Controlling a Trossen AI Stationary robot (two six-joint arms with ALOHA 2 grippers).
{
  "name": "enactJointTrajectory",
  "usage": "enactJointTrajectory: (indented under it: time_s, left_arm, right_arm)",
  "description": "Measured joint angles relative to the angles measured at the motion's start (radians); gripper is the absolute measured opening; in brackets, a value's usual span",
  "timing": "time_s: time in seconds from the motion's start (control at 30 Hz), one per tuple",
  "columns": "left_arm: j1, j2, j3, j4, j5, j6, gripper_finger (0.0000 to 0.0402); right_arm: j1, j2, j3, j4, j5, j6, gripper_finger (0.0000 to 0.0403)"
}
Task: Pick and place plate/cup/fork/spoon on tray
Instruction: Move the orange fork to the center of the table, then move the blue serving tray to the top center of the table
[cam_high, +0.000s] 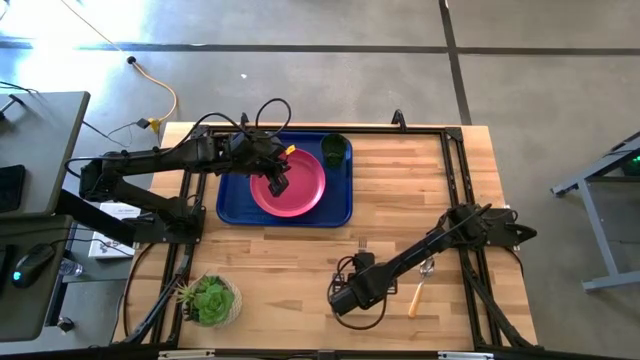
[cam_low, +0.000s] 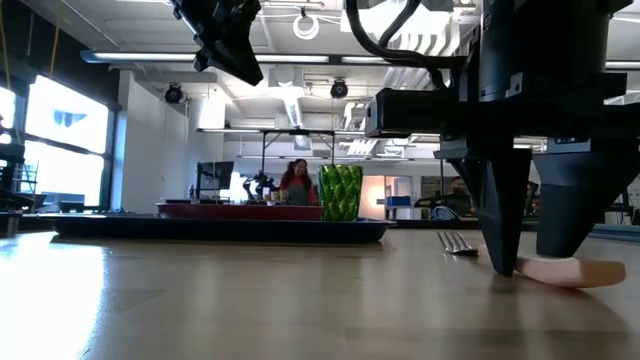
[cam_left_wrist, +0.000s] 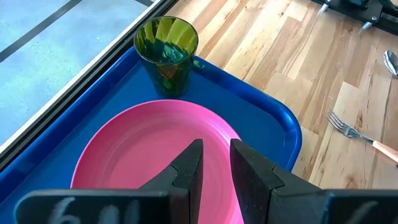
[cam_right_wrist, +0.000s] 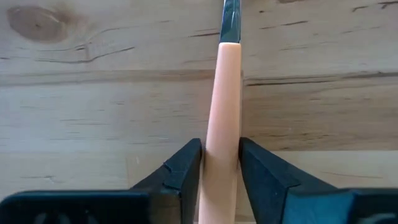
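Two of four pieces already on the tray (cam_high: 232, 208): the plate (cam_high: 300, 195) lying flat across its middle, the cup (cam_high: 333, 149) upright in the corner beyond the plate, just beside the plate's edge. Nothing in the cup, nothing on the plate.

Off the tray, on the bare table (cam_high: 420, 180): the fork (cam_high: 362, 243) a little way out from the tray's near long side, tines toward the tray; the spoon (cam_high: 420, 290) farther from the tray again, beside the fork.

Down over the fork, the right gripper (cam_right_wrist: 221, 152), fingers on both sides of the orange-tan handle (cam_right_wrist: 225, 93), opening around it with the fork flat on the wood. Above the tray, over the plate, the left gripper (cam_left_wrist: 216, 152), fingers a narrow slit apart, holding nothing.

Step in hand, by the look of it: releasing the fork on the table.

- To carry it later, lift straight up first; avoid dragging the tines along the boards.
- Hold firmly: a loosely held fork is apt to droop or swivel.
- Clear the tray's raised rim before lowering.
- Aim for the blue floor beside the plate, away from the cup, likely light and easy to tip.
- Mind the left arm above the plate.
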Motion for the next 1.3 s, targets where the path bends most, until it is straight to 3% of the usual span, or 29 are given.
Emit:
enactJointTrajectory:
  time_s: [0.17, 0.43, 0.9, 1.3]
  left_arm:
    - [0.000, 0.000, 0.000, 0.000, 0.000, 0.000, 0.0069]
    - [0.000, 0.000, 0.000, 0.000, 0.000, 0.000, 0.0069]
    - [0.000, 0.000, 0.000, 0.001, 0.000, 0.065, 0.0069]
    - [0.011, 0.000, 0.000, -0.008, 0.001, 0.134, 0.0069]
  right_arm:
    - [-0.008, 0.004, 0.015, -0.017, -0.012, -0.005, 0.0132]
    - [-0.016, 0.007, 0.106, -0.182, -0.011, -0.070, 0.0136]
    - [-0.060, 0.005, 0.251, -0.337, 0.127, -0.162, 0.0136]
    - [-0.161, 0.003, 0.434, -0.560, 0.305, -0.369, 0.0136]
